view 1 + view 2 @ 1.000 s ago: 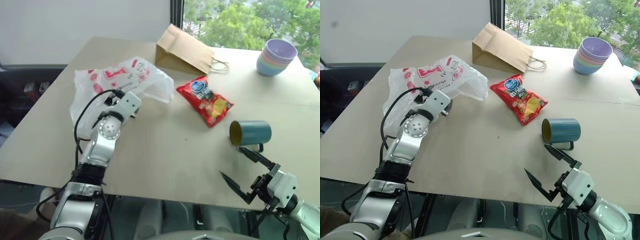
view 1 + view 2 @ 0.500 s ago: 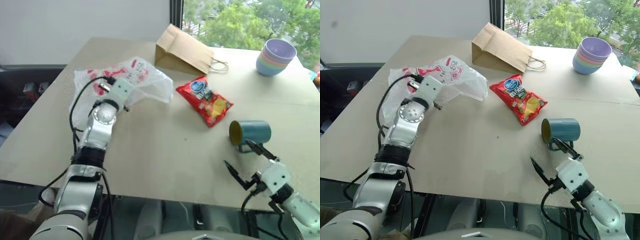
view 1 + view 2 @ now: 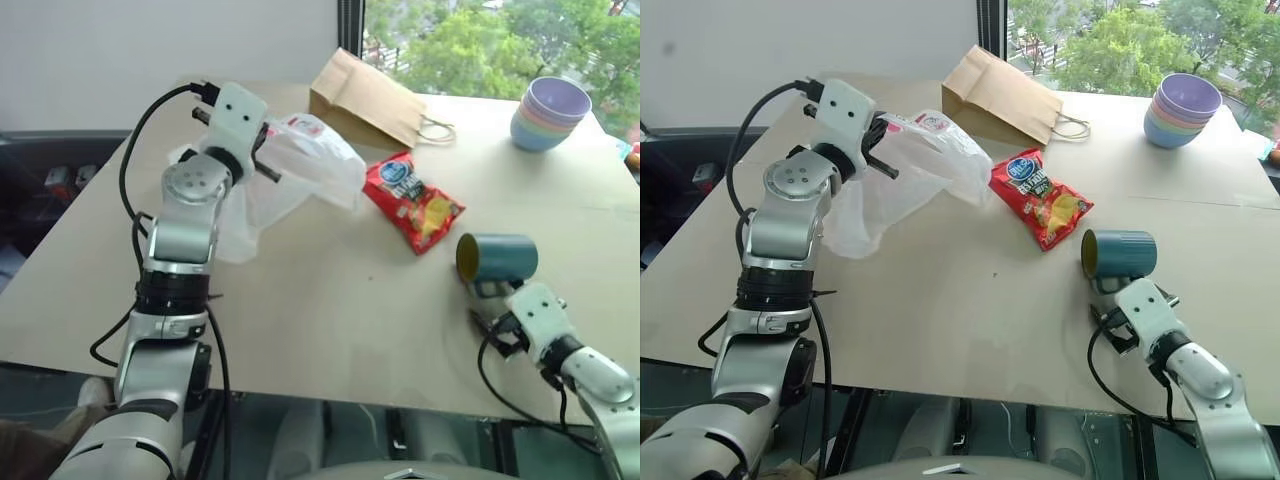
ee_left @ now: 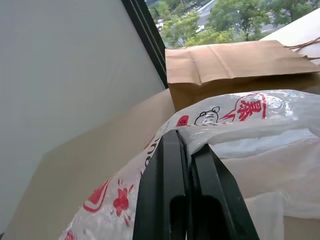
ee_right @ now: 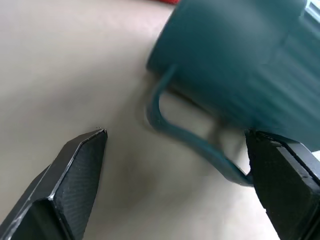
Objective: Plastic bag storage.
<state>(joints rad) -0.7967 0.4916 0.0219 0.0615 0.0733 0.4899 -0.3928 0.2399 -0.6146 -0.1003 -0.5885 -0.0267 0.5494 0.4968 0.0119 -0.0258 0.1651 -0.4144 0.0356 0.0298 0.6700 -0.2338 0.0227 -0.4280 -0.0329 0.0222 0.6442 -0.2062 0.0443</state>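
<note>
left claw point(image 4: 186, 150): fingers pressed together, pinching a fold of the plastic bag; it is raised above the tabletop at about 10 o'clock in the head views, pointing toward the far edge.
plastic bag point(image 3: 300, 165): thin, translucent white with red printing; its upper part is lifted in the left claw, and the rest drapes down to the tabletop at about 9 o'clock, with a loose lobe spreading toward the snack packet.
right claw point(image 5: 175, 165): fingers spread wide, holding nothing; it sits low over the near edge of the tabletop at about 4 o'clock, its tips on either side of the mug's handle, with the tabletop visible between them.
mug point(image 3: 498, 259): teal, lying on its side at about 3 o'clock, mouth facing the robot's left, yellowish inside; the handle lies toward the right claw, just beside it.
snack packet point(image 3: 414, 200): glossy red, flat on the tabletop near the centre, between the plastic bag and the mug; whether the bag's lobe touches it I cannot tell.
paper bag point(image 3: 368, 101): brown, with cord handles, lying at about 12 o'clock, beyond the plastic bag.
bowls point(image 3: 550, 113): a pastel stack at about 2 o'clock, well apart from everything else.
tabletop point(image 3: 330, 300): pale brown, bare across the near middle.
</note>
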